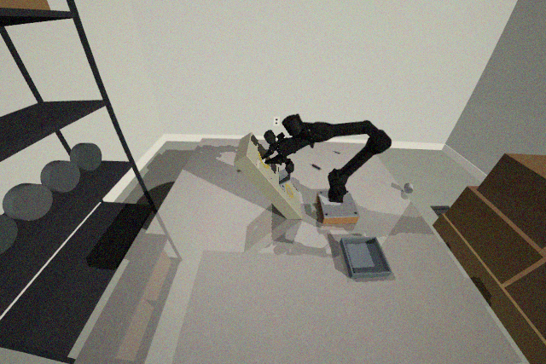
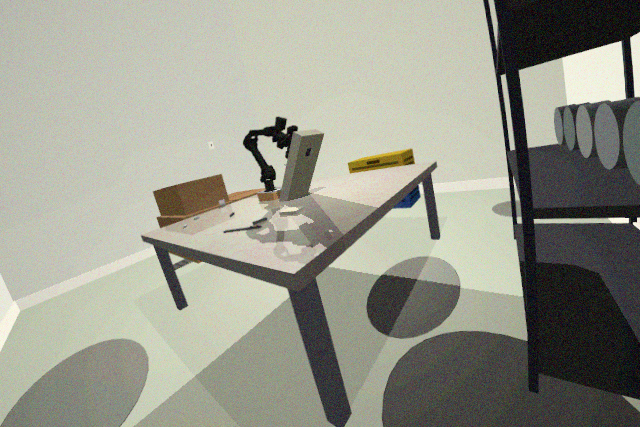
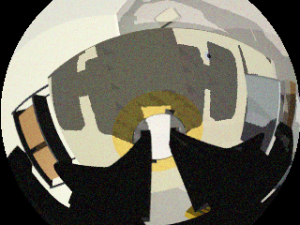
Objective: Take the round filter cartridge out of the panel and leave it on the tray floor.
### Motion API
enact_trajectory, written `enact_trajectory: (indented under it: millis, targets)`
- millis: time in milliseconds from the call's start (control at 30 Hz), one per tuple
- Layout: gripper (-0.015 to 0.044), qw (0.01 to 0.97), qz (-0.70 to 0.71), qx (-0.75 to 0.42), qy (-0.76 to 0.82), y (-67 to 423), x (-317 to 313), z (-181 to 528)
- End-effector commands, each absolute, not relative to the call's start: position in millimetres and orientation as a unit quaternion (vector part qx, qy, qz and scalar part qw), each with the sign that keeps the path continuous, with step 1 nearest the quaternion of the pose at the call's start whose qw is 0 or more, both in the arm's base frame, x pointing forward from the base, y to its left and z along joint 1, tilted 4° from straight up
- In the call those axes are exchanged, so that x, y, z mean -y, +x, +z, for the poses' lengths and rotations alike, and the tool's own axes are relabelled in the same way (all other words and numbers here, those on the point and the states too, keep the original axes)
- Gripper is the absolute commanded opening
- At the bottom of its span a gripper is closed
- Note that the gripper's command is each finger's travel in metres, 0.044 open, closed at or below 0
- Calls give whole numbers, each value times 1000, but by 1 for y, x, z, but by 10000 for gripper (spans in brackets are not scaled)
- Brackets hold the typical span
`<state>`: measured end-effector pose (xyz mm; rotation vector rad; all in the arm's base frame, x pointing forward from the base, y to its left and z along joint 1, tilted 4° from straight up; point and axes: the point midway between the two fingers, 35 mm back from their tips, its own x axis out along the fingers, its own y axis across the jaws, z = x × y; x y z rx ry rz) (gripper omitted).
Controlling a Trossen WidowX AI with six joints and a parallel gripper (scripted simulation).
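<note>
The cream service panel (image 1: 252, 167) (image 2: 305, 166) (image 3: 94, 150) stands tilted on the table. The round filter cartridge (image 3: 161, 131) sits in the panel inside a yellow ring (image 3: 127, 115); it shows only in the wrist view. My gripper (image 1: 267, 158) (image 2: 289, 145) (image 3: 159, 135) is pressed against the panel face. Its two dark fingers reach into the cartridge's slots and are shut on the pale bar between them. The grey tray (image 1: 365, 256) lies flat on the table, in front of the robot base and well away from the gripper.
The arm's base stands on a wooden block (image 1: 339, 217) beside the panel. A small round knob (image 1: 408, 187) and dark small tools (image 1: 316, 166) lie behind. A yellow box (image 2: 381, 160) and a cardboard box (image 2: 190, 195) sit at the table edges. A black shelf rack (image 1: 110, 100) stands at the left.
</note>
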<state>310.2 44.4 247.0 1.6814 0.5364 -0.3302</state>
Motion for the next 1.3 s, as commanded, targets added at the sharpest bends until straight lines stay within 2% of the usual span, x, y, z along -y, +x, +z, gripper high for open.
enact_trajectory:
  millis: [0,667,1267]
  targets:
    - [0,681,-126,-243,679,314,-44,245]
    - [0,872,-35,-271,405,314,-44,245]
    - [0,952,44,-270,138,314,-44,245]
